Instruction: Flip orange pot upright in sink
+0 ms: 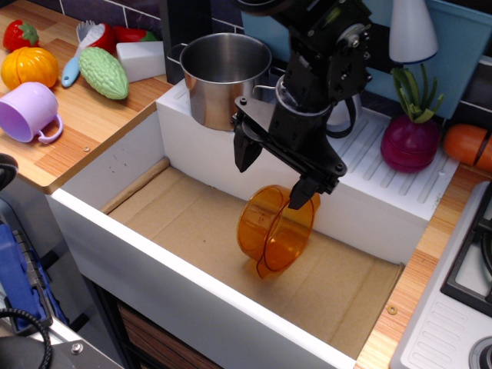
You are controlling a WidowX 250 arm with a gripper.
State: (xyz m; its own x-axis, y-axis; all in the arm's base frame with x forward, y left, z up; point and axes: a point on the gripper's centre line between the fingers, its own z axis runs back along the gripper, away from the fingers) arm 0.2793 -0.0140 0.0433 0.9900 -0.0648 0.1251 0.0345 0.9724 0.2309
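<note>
The orange pot point(270, 232) is translucent and lies on its side on the tan floor of the sink point(192, 207), its opening facing left toward the camera. My gripper point(274, 173) hangs just above it with its jaws spread wide. The right fingertip point(301, 196) overlaps the pot's upper rim; I cannot tell whether it touches. The left fingertip point(244, 156) is clear of the pot, up and to the left. Nothing is held between the fingers.
A steel pot point(223, 77) stands on the sink's back ledge behind the arm. The ribbed drainboard point(384, 165) holds a purple toy vegetable point(410, 142). A lilac cup point(29, 111), orange pumpkin point(29, 67) and green toy point(104, 73) lie on the left counter. A stove point(469, 269) is at right.
</note>
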